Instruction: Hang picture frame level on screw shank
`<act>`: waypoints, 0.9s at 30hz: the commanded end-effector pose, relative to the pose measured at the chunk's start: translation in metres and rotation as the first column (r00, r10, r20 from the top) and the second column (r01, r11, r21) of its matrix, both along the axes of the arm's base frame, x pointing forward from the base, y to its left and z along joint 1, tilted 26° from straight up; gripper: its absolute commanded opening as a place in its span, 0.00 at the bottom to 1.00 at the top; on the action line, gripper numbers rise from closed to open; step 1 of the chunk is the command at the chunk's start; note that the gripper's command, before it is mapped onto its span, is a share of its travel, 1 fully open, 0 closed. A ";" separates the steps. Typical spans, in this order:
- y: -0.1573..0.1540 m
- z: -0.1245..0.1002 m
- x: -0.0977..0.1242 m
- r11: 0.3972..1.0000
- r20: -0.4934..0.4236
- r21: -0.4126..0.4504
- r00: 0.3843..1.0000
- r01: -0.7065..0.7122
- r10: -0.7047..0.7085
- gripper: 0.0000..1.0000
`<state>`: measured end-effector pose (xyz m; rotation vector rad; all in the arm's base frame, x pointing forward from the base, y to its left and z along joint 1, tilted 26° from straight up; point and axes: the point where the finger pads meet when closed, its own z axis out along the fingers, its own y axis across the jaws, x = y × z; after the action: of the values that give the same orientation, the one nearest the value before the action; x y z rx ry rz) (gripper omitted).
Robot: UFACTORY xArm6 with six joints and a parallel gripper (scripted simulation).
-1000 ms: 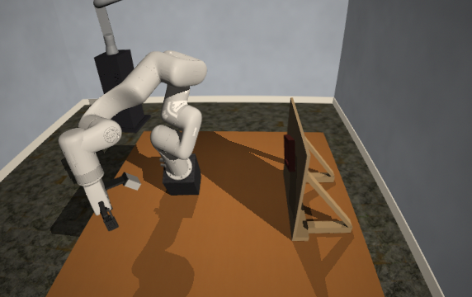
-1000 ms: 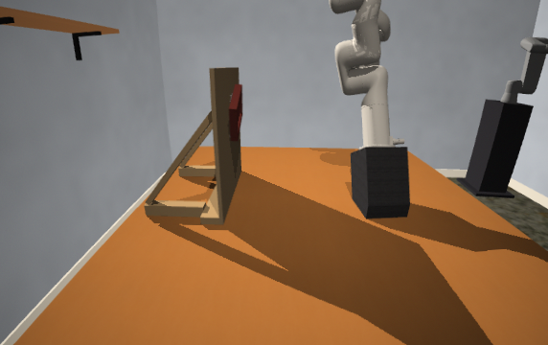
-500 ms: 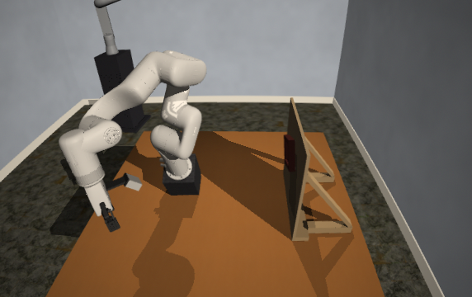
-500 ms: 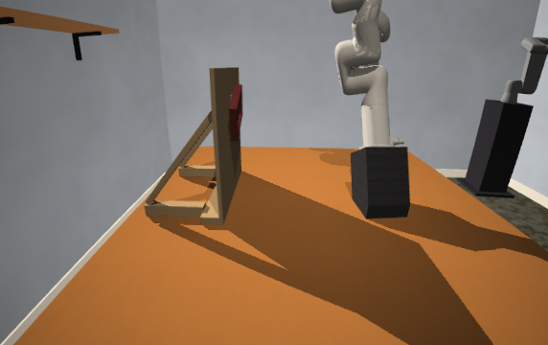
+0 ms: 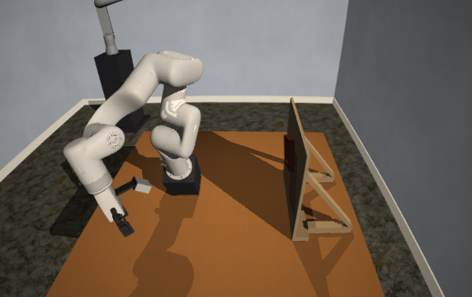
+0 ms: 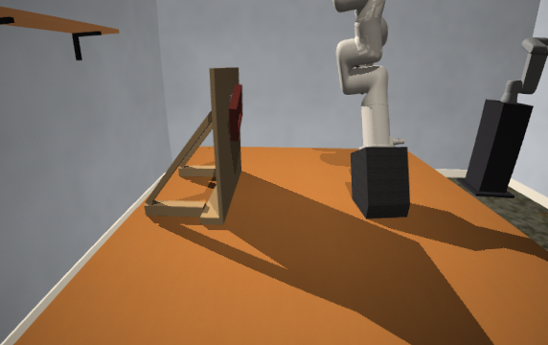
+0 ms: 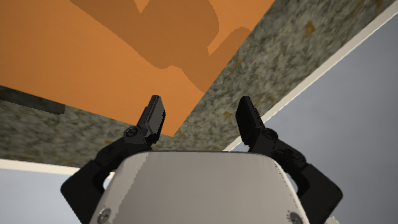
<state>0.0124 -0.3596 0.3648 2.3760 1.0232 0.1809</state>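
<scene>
The dark red picture frame (image 5: 289, 153) (image 6: 234, 126) is at the upper part of the upright wooden board (image 5: 299, 165) (image 6: 221, 96), on the side facing the arm. Nothing holds it from the front. The screw is hidden, and these views do not show whether the frame sits on its shank or its head. Whether it is exactly level I cannot tell from these side-on views. My gripper (image 5: 125, 229) (image 7: 200, 105) is open and empty, far from the board, high over the left part of the orange table top in the top view; it is out of the exterior view.
Wooden braces (image 5: 330, 202) (image 6: 178, 208) prop the board from behind. My arm's black base (image 5: 181, 181) (image 6: 381, 182) stands between gripper and board. Another arm stands on a black pedestal (image 5: 116, 74) (image 6: 501, 144). A wall shelf (image 6: 49, 21) is high up in the exterior view.
</scene>
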 end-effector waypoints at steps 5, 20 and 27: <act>0.001 -0.011 0.049 0.998 0.132 0.042 0.990 -0.056 0.050 1.00; 0.040 -0.035 0.194 0.943 0.513 0.221 0.852 -0.249 0.105 1.00; 0.066 -0.039 0.245 0.895 0.633 0.299 0.771 -0.330 0.072 1.00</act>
<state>0.2089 -0.3107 0.3301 2.2892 1.0030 1.0603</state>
